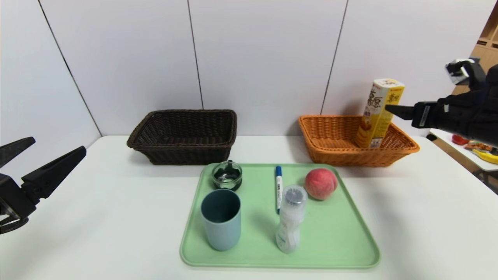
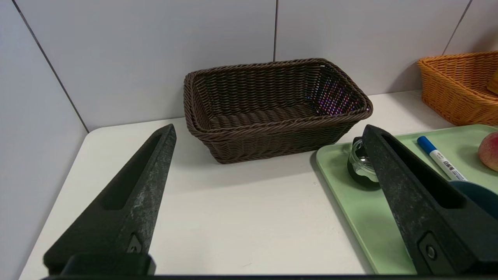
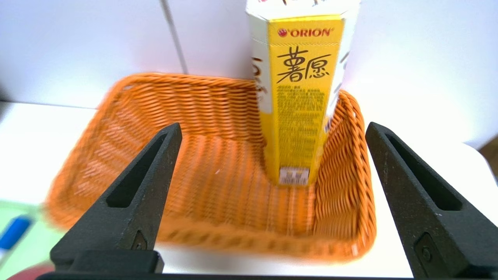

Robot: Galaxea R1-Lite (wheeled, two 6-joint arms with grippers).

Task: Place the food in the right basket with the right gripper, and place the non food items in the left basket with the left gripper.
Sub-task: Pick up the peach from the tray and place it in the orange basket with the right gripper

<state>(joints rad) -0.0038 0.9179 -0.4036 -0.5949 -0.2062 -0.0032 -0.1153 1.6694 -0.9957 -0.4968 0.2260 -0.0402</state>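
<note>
A yellow snack box (image 1: pixel 379 112) stands upright in the orange right basket (image 1: pixel 330 116). My right gripper (image 1: pixel 393 110) is open and empty, level with the box's upper half and just to its right. The right wrist view shows the gripper (image 3: pixel 273 125) facing the box (image 3: pixel 299 105) and the basket (image 3: pixel 194 128). A green tray (image 1: pixel 334 233) holds a peach (image 1: pixel 320 183), a blue marker (image 1: pixel 278 188), a white bottle (image 1: pixel 291 219), a blue-grey cup (image 1: pixel 221 218) and a small glass jar (image 1: pixel 227 175). My left gripper (image 1: pixel 58 144) is open and empty at the far left, above the table.
The dark brown left basket (image 1: pixel 183 112) stands at the back, empty, also in the left wrist view (image 2: pixel 272 64). White wall panels rise close behind both baskets. A side table (image 1: pixel 478 151) with red and yellow items lies beyond the right edge.
</note>
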